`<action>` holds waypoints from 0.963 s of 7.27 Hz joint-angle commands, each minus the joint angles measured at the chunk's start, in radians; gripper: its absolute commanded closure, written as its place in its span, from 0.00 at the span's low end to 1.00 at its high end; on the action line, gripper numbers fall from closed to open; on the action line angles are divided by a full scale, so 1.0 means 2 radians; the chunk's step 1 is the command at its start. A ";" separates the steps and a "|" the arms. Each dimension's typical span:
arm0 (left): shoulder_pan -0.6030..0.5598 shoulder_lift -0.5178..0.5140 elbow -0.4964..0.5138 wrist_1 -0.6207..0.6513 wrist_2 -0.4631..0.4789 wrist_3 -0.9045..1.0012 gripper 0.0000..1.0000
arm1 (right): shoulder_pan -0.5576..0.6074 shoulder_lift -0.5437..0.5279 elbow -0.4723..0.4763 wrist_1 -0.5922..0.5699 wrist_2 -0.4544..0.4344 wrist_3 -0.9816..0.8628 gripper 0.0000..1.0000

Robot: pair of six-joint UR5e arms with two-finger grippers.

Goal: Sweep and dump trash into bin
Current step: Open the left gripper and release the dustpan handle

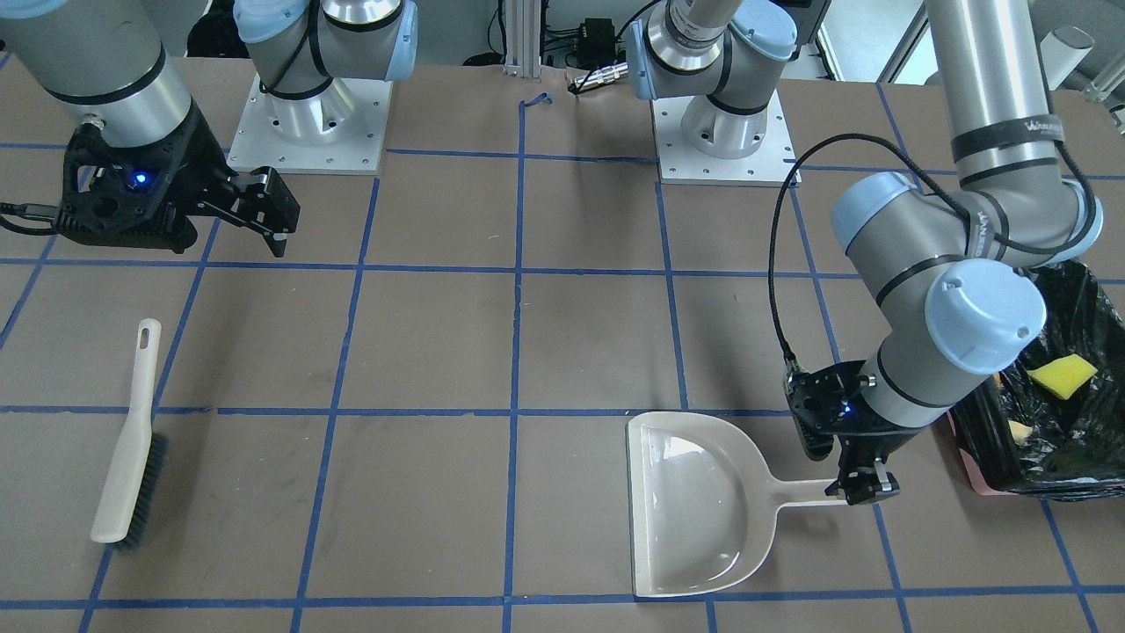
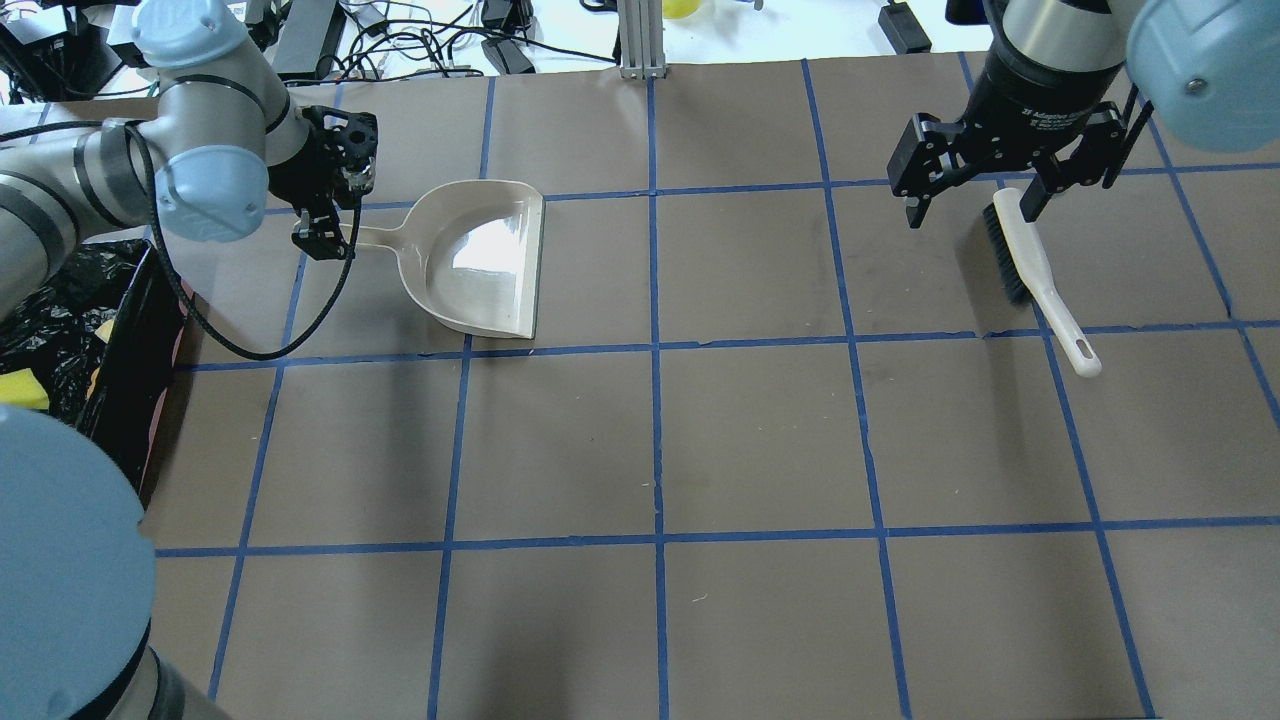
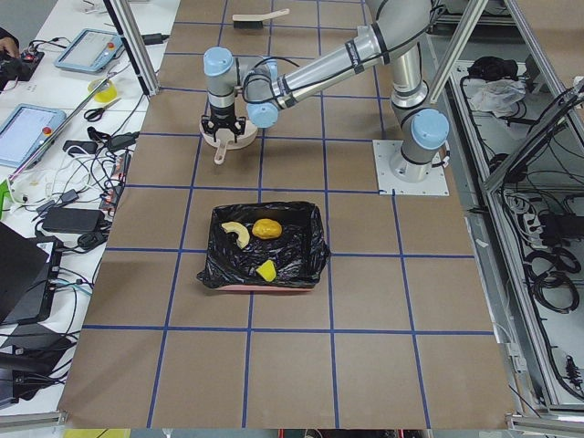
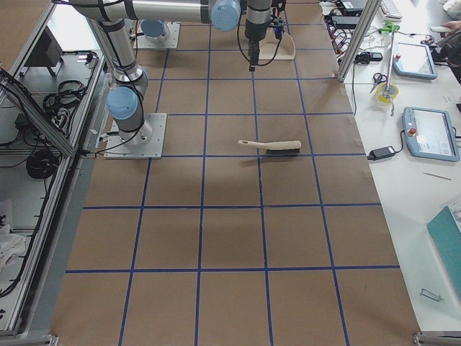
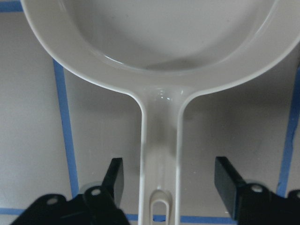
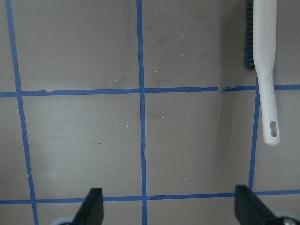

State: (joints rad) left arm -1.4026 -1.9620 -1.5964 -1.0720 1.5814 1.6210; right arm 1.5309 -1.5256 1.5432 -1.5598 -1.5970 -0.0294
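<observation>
Brown table [image 2: 660, 450]: I saw my left gripper [image 2: 322, 240] open above the dustpan [image 2: 480, 260] handle, upper left; right gripper [image 2: 973, 212] open, upper right.

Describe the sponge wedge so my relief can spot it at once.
At the table's end on the robot's left stands the pink-sided bin lined with a black bag. Three pieces lie inside; the sponge wedge is the bright yellow, angular one, unlike the rounded golden-brown lump and the pale curved slice.
</observation>
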 commanded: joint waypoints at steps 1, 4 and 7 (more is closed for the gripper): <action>-0.004 0.084 -0.006 -0.092 -0.005 -0.098 0.27 | 0.000 -0.004 0.000 0.001 0.002 -0.004 0.00; -0.003 0.178 -0.017 -0.169 0.002 -0.232 0.19 | 0.000 -0.004 0.001 0.001 0.000 -0.003 0.00; -0.003 0.222 -0.032 -0.216 0.002 -0.426 0.05 | 0.000 -0.004 0.001 0.001 -0.001 -0.004 0.00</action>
State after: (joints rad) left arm -1.4070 -1.5528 -1.6461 -1.4811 1.5852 0.9380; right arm 1.5309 -1.5340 1.5446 -1.5590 -1.5981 -0.0350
